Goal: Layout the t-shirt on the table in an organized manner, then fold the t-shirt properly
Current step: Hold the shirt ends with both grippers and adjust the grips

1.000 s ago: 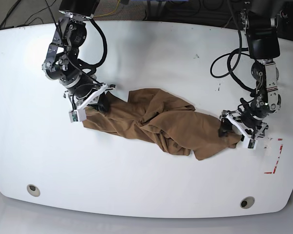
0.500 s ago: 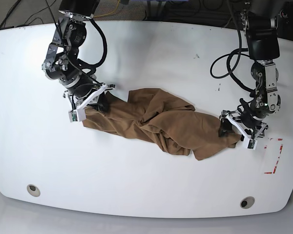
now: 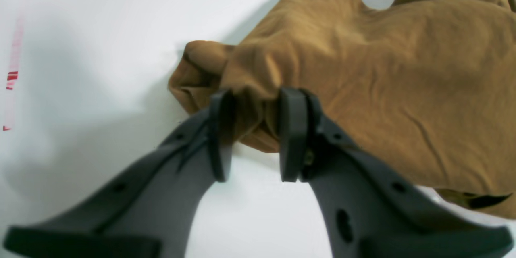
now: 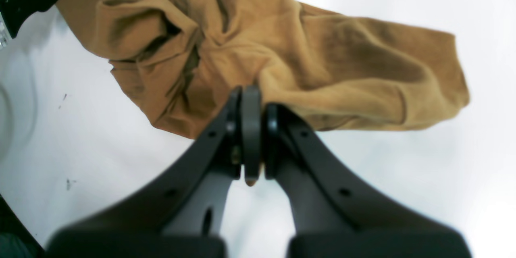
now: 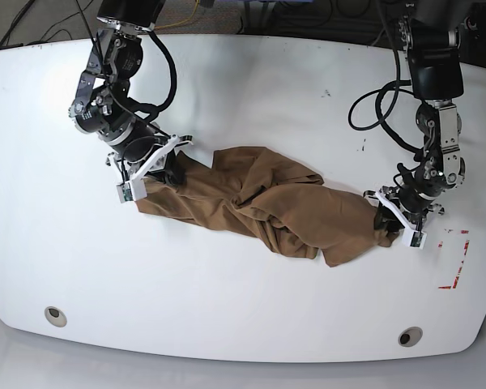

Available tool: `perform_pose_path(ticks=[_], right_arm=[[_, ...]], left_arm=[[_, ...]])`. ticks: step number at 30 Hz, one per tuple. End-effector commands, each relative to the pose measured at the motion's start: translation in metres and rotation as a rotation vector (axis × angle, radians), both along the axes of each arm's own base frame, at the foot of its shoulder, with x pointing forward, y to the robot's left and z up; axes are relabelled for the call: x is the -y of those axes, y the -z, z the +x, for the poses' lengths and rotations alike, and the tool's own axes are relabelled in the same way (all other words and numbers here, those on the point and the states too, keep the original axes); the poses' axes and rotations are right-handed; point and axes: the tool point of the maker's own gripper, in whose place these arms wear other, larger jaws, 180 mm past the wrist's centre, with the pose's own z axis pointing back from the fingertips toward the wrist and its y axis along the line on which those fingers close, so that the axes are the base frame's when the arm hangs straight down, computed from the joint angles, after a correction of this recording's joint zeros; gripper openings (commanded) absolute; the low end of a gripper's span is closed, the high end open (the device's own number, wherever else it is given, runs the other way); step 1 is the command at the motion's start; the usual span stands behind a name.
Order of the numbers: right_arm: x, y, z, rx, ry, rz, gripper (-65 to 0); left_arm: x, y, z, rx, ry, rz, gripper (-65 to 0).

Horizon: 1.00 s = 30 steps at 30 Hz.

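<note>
Base view: t-shirt (image 5: pixel 263 211) bunched in a twisted, rope-like strip across mid table (image 5: pixel 243 324), one end toward the red dashed mark (image 5: pixel 456 259) near the right edge. Right gripper (image 4: pixel 252 127) pinched flat on a thin fold at one end; left gripper (image 3: pixel 252 131) straddling a thick bunch at the other, jaws not fully together, still closing on cloth. Light, limp, wrinkly cotton, likely to sag and drag, so best held at hem or shoulder corners, not mid-bunch.

Plain tan-brown t-shirt (image 5: pixel 267 211) (no print); glossy white table (image 5: pixel 243 97) with red dashed mark (image 5: pixel 456 259).
</note>
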Motion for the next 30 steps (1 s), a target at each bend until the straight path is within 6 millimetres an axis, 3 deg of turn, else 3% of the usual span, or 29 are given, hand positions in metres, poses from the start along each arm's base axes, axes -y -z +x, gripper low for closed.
perform_pose_path(ticks=[1,9,27,30], right_arm=[[0.000,-0.017,0.008,0.065,-0.005,0.011,-64.9],[0.000,-0.017,0.008,0.067,-0.005,0.010,-64.9],[0.000,-0.017,0.008,0.067,-0.002,0.008,-65.0],[0.000,-0.017,0.008,0.067,-0.002,0.008,-65.0]], left_arm=[[-0.005,-0.021,0.012,0.064,-0.004,-0.002,-51.9],[-0.017,-0.018,0.005,0.051,-0.013,0.021,-63.6],[-0.008,-0.045,0.002,0.132,0.025,0.054,-61.6],[-0.009,-0.046,0.002,0.129,0.025,0.057,-57.2]])
